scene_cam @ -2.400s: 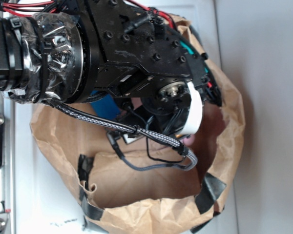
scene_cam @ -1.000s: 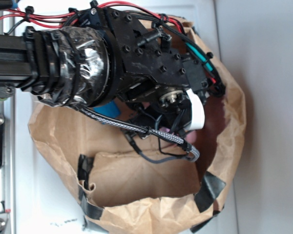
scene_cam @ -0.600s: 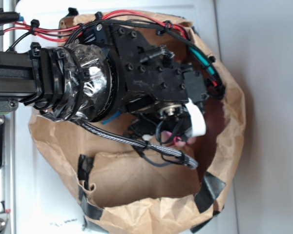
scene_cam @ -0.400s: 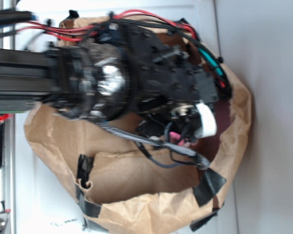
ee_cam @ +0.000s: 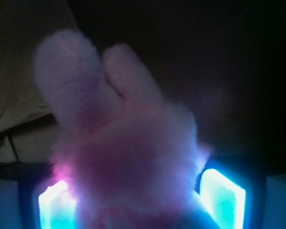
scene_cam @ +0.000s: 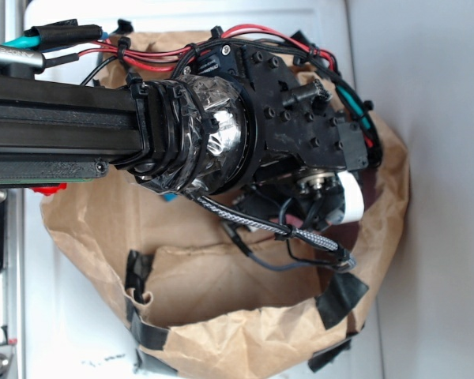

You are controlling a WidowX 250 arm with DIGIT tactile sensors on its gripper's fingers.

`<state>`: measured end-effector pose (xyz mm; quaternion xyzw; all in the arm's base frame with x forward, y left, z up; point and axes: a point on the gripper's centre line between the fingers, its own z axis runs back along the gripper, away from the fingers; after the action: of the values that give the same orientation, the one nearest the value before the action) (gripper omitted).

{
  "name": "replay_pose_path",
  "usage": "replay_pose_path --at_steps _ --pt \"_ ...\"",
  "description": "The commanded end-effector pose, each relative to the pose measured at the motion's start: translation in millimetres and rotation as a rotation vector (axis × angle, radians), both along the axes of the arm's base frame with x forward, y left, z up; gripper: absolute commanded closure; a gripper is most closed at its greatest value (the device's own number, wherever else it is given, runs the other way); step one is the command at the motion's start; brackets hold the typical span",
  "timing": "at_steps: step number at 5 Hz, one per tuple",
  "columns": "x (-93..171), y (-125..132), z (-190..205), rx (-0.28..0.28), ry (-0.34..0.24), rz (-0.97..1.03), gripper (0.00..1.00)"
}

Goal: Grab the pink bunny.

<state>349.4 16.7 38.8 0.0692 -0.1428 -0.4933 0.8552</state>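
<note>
Two glowing fingers [ee_cam: 221,198] flank the pink bunny [ee_cam: 128,157]; your jaws pinch its body, ears pointing to 11 o'clock, inside the paper bag [scene_cam: 221,332].

The black arm [scene_cam: 221,142] reaches in from the left, its claw [ee_cam: 140,200] clamped, glowing pads [ee_cam: 222,193] either side.

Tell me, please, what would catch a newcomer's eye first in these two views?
In the wrist view, the pink bunny fills the frame, its two long ears pointing up, with glowing blue-lit fingers pressed close on either side of its body. In the exterior view, the black robot arm, wrapped in shiny tape and strung with red wires, reaches from the left into a crumpled brown paper bag patched with black tape; the bunny is hidden there.
</note>
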Motion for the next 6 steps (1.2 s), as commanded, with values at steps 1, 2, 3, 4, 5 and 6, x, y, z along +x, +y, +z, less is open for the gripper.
replay_pose_path --at_steps 1,2,3,4,5,6 --pt "10 -4 15 -0.014 -0.063 0.003 1.00" --pt "6 -4 21 -0.067 -0.073 0.071 1.00" --pt "-11 14 52 -0.163 -0.112 0.188 1.00" --pt "-26 14 86 -0.271 -0.149 0.399 1.00" --pt "-36 14 112 -0.365 -0.142 0.579 1.00" --pt "-44 14 124 -0.367 -0.100 0.845 1.00"
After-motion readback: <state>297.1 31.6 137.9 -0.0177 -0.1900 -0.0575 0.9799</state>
